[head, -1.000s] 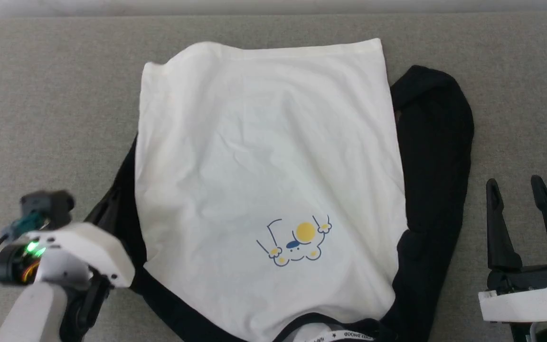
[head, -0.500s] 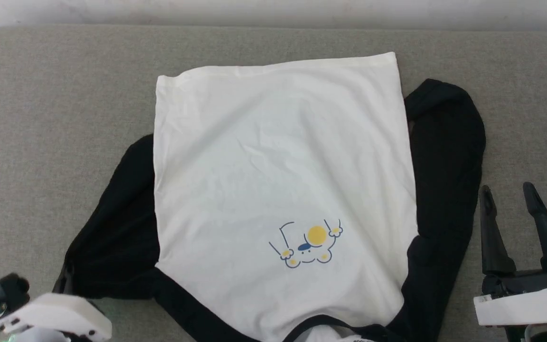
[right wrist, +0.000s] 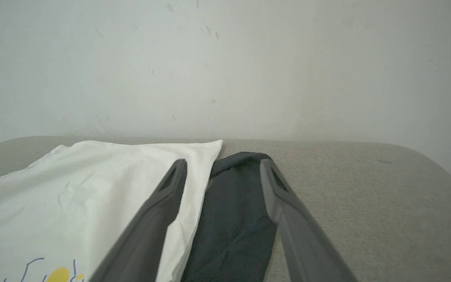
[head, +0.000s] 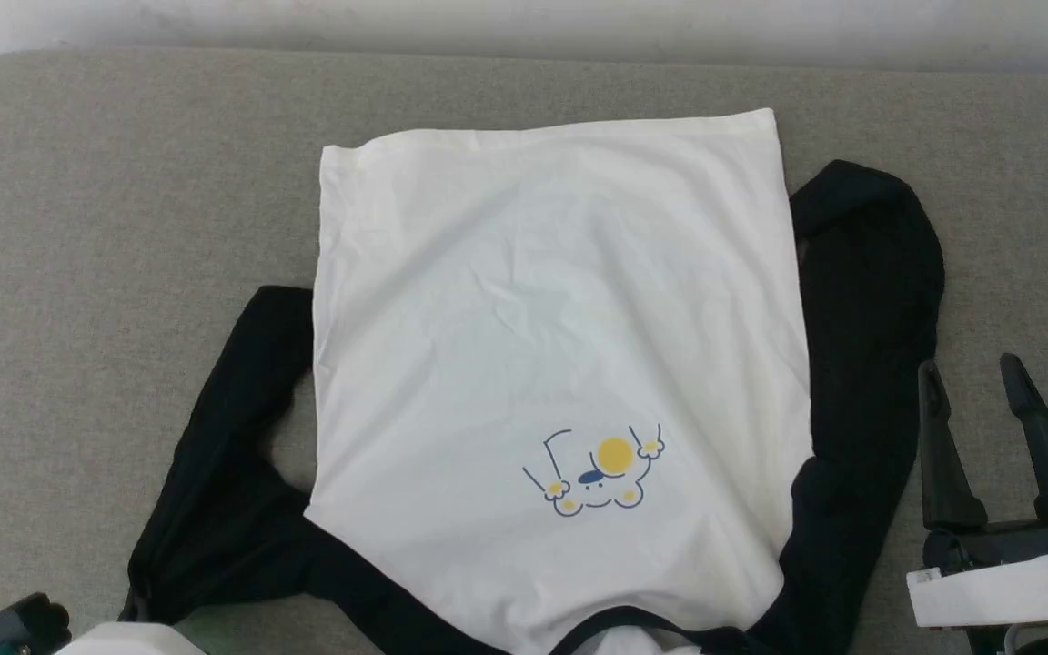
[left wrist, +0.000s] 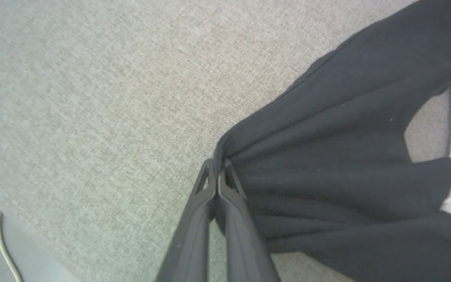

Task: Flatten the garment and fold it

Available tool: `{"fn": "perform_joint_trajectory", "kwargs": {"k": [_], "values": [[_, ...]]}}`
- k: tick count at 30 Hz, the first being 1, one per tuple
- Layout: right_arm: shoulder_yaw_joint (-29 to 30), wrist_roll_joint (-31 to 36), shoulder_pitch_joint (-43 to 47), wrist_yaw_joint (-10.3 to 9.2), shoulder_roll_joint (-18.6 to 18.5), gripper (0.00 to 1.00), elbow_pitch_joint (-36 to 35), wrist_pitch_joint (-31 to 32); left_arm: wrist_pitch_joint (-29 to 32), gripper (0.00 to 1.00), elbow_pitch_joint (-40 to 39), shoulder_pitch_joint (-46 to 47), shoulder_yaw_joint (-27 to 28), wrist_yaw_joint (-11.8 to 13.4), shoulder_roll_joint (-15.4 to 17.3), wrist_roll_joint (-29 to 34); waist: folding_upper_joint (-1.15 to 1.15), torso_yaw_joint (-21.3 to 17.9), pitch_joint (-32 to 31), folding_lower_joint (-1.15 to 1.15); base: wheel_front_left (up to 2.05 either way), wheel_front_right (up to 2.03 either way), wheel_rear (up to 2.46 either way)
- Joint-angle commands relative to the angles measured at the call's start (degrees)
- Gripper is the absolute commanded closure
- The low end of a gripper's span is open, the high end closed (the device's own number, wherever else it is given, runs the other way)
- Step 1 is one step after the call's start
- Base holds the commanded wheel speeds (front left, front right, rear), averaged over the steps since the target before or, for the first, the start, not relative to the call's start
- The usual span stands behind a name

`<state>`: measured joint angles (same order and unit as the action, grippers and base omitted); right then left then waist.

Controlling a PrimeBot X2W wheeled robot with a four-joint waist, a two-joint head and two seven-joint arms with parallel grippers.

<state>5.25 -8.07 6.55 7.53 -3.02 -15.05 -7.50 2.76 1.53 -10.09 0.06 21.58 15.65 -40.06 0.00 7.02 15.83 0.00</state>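
The garment [head: 542,318] lies on the grey surface with its white body spread flat, hem at the far side and black collar [head: 633,628] at the near edge. Its cartoon print with a yellow circle [head: 597,468] faces up. The left black sleeve [head: 233,473] stretches out toward the lower left. In the left wrist view my left gripper [left wrist: 219,167] is shut on the bunched edge of that sleeve [left wrist: 347,137]. The right black sleeve [head: 861,364] lies folded along the body's right side. My right gripper [head: 970,368] stands open beside it, holding nothing, and it is also seen in its own wrist view [right wrist: 223,162].
The grey fabric surface [head: 105,227] extends to a pale wall [right wrist: 225,58] at the back and has rounded corners. In the left wrist view its near edge drops to a floor with a white cable [left wrist: 4,246]. Part of my left wrist [head: 15,628] shows at the lower left.
My left arm has drawn back toward the lower left with the sleeve in its grip, pulling the sleeve out from beside the body. The head camera has shifted. The right gripper stays open.
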Motion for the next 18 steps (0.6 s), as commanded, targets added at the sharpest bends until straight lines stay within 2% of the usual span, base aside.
{"fn": "perform_joint_trajectory", "kwargs": {"k": [1,4,8,9,10,14,18], "values": [[-0.1,-0.3,0.3,-0.04,0.1,0.0,0.1,0.3,-0.1,1.0,0.6,-1.4,0.3,0.7,-0.1,-0.3,0.0,0.2,-0.2,0.0,0.0,0.0,0.0],[-0.2,-0.3,0.4,-0.04,0.1,0.0,0.3,0.3,-0.3,1.0,0.8,-1.9,0.2,0.8,0.1,0.0,0.0,0.5,-0.6,0.0,0.0,0.0,0.0],[-0.7,-0.5,0.7,-0.04,0.1,0.0,0.7,0.3,-0.8,1.0,-1.2,-1.4,-0.7,-0.3,0.4,0.4,0.0,0.8,-1.1,0.0,0.0,0.0,0.0],[-0.8,-0.5,0.7,-0.04,0.1,0.0,0.7,0.4,-0.8,0.63,-1.8,-1.1,-0.9,-0.5,0.6,0.6,0.0,0.7,-1.2,0.0,0.0,0.0,0.0],[-0.9,-0.4,0.7,-0.04,0.1,0.0,0.7,0.4,-1.0,0.0,-2.5,-0.5,-1.1,-0.8,0.9,0.8,0.0,0.7,-1.3,0.0,0.0,0.0,0.0],[-1.3,-0.2,0.7,-0.04,0.1,0.0,0.5,0.7,-0.7,0.0,-6.1,1.5,-1.7,-2.4,2.4,1.1,0.0,0.2,-1.4,0.0,0.0,0.0,0.0],[-1.2,0.1,0.8,-0.04,0.1,0.0,0.2,0.9,0.6,0.0,-10.4,4.4,-1.7,-3.5,5.4,2.1,0.0,-0.5,-0.9,0.0,0.0,0.0,0.0]]}}
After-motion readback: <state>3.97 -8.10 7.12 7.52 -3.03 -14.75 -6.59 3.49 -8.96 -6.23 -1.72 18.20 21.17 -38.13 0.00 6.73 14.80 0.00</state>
